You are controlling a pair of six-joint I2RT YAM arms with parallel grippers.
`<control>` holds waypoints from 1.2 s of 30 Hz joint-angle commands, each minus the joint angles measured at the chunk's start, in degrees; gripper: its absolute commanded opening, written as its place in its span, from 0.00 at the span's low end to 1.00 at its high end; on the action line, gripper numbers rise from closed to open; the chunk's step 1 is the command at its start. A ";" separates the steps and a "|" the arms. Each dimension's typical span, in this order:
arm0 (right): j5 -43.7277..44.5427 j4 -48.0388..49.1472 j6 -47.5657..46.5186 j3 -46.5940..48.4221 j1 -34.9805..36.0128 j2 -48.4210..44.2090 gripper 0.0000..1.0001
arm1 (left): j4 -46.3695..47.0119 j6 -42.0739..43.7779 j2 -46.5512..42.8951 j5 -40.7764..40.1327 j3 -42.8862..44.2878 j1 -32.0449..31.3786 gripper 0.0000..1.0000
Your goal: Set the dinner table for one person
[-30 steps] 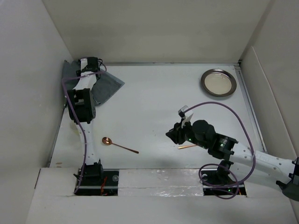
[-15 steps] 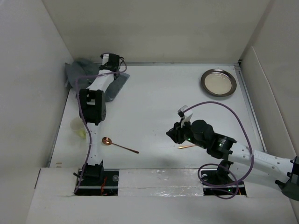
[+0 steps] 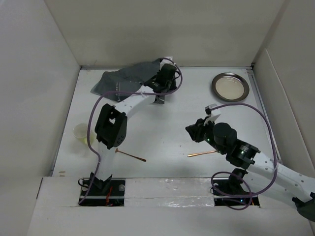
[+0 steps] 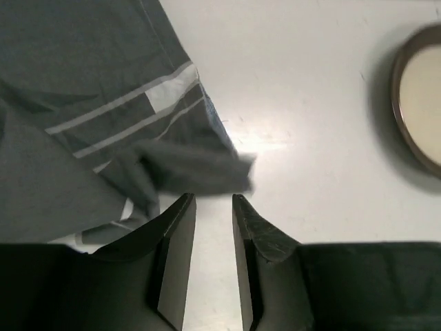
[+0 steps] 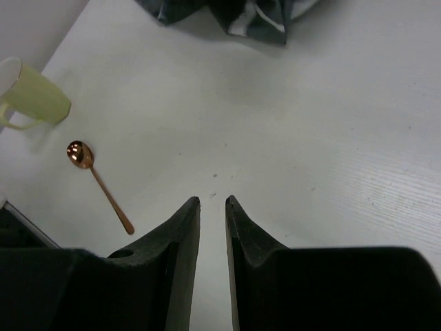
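Left gripper [image 4: 213, 198]: jaws parted by a narrow slit, nothing between them. A blurred fold of the striped grey placemat [image 4: 83, 89] lies just past the fingertips; contact not discernible.
Left arm: stretched long to the placemat's right end.
Right gripper [image 5: 212, 200]: jaws likewise narrowly apart, empty, over bare surface well apart from the placemat, nearer and to its right.
Right arm: raised, wrist aimed toward the placemat.
Dinner table [image 3: 162, 128]: beneath the placemat, which lies along its far edge.
Metal plate [image 3: 230, 87]: right of the placemat.
Yellow cup [image 3: 82, 133], copper spoon [image 5: 100, 186]: nearer than the placemat.
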 commanded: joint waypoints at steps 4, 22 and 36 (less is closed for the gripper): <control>5.02 -0.77 4.60 -0.55 -1.21 -1.56 0.27 | 3.76 -3.03 -4.60 3.38 -5.16 -3.46 0.51; -1.13 3.96 3.89 -3.01 -2.35 -0.59 0.30 | 22.21 -26.67 -38.98 -14.64 -59.49 12.80 0.55; -7.46 5.73 1.79 -2.48 -2.35 -0.59 0.48 | 39.54 -37.57 -24.22 -17.02 -62.39 15.44 0.59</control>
